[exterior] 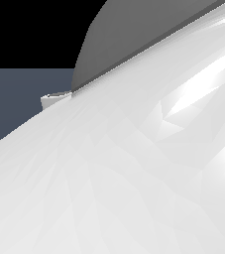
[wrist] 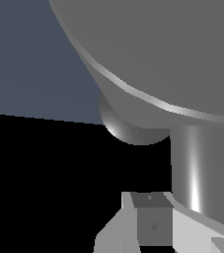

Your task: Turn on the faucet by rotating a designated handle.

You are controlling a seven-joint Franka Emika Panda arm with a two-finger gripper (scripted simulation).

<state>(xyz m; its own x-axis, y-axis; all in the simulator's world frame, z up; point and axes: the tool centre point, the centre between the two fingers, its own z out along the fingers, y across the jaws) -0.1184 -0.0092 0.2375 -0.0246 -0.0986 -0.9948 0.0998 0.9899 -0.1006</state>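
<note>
My exterior view is almost useless: the white arm (exterior: 134, 178) fills nearly the whole frame, right up against the camera. Above its edge I only get a grey curved wedge of the faucet (exterior: 109, 44), toward the top middle, against black. A small white block (exterior: 54, 100) pokes out at the exterior view's left, just where the grey meets the arm; can't tell what part it is. Slate-blue floor (exterior: 20, 104) shows on that left side. Wrist view is better: the faucet's big grey body (wrist: 172, 49) looms very close, a bright rim line curving across it, with a darker rounded dome (wrist: 130, 129) tucked under it. The handle (wrist: 200, 168), a shiny grey rod with a bright streak down it, comes out of the body and runs toward the jaws (wrist: 155, 222). One pale finger (wrist: 195, 230) sits right at the rod's near end, looks touching or nearly so, can't confirm. Another finger (wrist: 116, 232) is on the other side, with a grey block between them. I cannot tell how far open the jaws are, or whether they grip anything.
</note>
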